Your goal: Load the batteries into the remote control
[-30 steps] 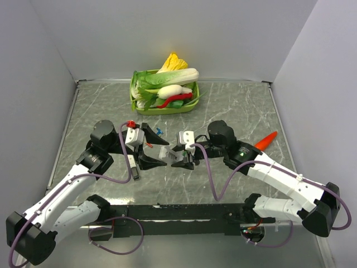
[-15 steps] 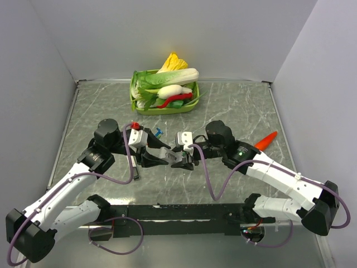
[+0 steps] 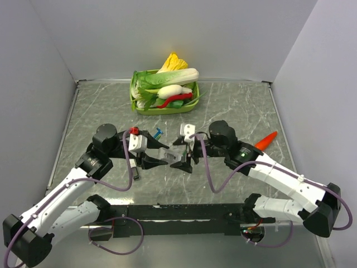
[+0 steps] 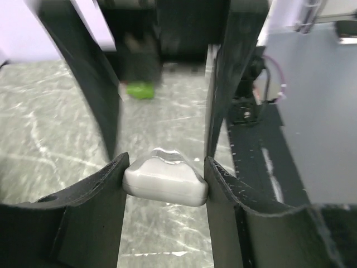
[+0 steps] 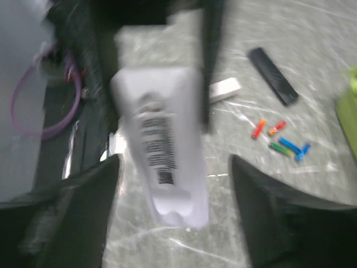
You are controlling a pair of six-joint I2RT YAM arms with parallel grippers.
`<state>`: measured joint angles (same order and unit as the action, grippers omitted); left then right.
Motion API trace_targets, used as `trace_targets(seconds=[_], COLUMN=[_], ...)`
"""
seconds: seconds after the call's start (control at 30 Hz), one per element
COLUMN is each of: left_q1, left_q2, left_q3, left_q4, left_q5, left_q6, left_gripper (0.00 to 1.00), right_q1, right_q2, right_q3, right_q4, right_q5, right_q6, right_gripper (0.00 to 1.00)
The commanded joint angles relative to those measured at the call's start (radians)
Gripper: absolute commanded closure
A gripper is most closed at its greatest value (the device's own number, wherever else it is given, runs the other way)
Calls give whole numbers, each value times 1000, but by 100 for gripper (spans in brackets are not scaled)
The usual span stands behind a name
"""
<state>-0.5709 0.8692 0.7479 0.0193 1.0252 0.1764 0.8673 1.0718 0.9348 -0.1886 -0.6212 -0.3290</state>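
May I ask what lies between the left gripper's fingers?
One end of the white remote, pinched by the left gripper; the left wrist view shows it.

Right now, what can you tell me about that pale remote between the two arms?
The remote is a whitish plastic bar with rounded ends; one face carries a barcode label. The left pincer clamps one end by its sides, over the table. The right pincer straddles it, jaws wide, not touching it.

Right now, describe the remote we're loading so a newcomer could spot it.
Look at the middle of the grey marbled table, on the near side of the green basket. The white remote is clamped in the left gripper. The other one, the black remote, lies flat on the table.
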Motion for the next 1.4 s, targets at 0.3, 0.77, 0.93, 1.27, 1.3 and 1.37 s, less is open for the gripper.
trace_targets(seconds=[0.3, 0.77, 0.93, 1.27, 1.3, 1.37], left_q1=[-204, -319, -328, -337, -337, -337], left_q2=[60, 347, 399, 409, 407, 412], left_q3=[-387, -476, -478, -478, -475, -472], left_q4=[577, 903, 895, 806, 792, 786], left_q5=[-500, -660, -633, -614, -617, -614], left_q6=[-126, -247, -241, -198, -193, -193], left_gripper=[99, 99, 97, 97, 98, 98], right_q1=[-10, 33, 33, 35, 36, 36], right_q2=[-187, -170, -144, -85, -79, -75], right_q3=[-167, -373, -412, -493, -501, -505], right_q4=[61, 135, 172, 300, 304, 313], right_q5=[613, 704, 710, 670, 667, 661], right_q6=[821, 1018, 1045, 1108, 1108, 1113], right_gripper=[0, 0, 0, 1, 1, 1])
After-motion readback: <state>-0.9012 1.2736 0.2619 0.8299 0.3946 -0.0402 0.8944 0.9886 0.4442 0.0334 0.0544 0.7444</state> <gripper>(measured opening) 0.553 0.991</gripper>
